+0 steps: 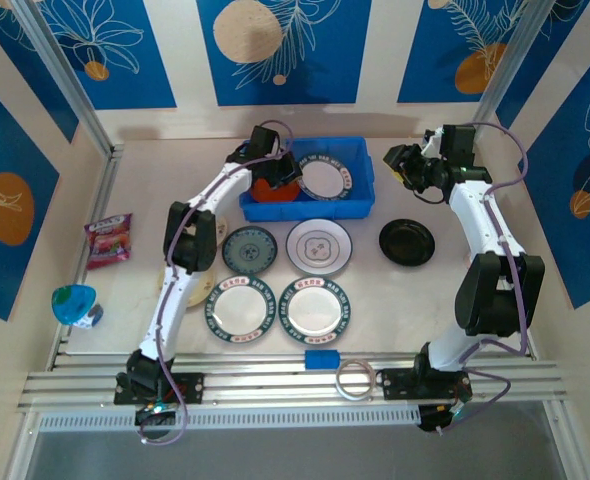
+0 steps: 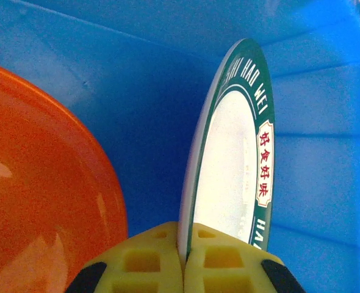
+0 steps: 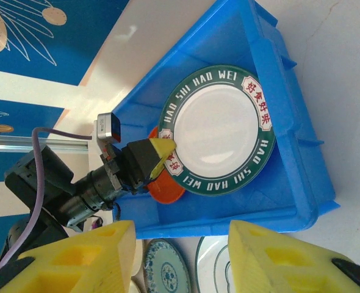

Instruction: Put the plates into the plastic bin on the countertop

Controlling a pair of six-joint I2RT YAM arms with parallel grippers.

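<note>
We see the left gripper (image 2: 183,247) closed on the rim of a white plate with a dark green rim (image 3: 216,128), its yellow fingers pinching the edge inside the plastic bin (image 3: 204,49). Around that rim we read "HAO SHI HAO WEI" in white capitals, and two red-bordered white panels carry the red Chinese characters 好食好味. An orange plate (image 2: 39,183) lies in the bin just beside the held one, on the left gripper's side. The bin stands at the far middle of the countertop (image 1: 425,300). The right gripper (image 3: 180,256) hovers near the bin's right end, its yellow fingers apart with nothing between them. In front of the bin we find a dark teal plate (image 1: 249,249), a white grey-patterned plate (image 1: 319,246) and a black plate (image 1: 407,241) in a row. Nearer the arms lie two more green-rimmed plates (image 1: 243,304) side by side. They bear a ring of letters with red panels, too small for us to read from above. A cream plate (image 1: 203,290) peeks out from under the left arm. A pink snack packet (image 1: 108,240) lies at the left, and we cannot make out its print.
</note>
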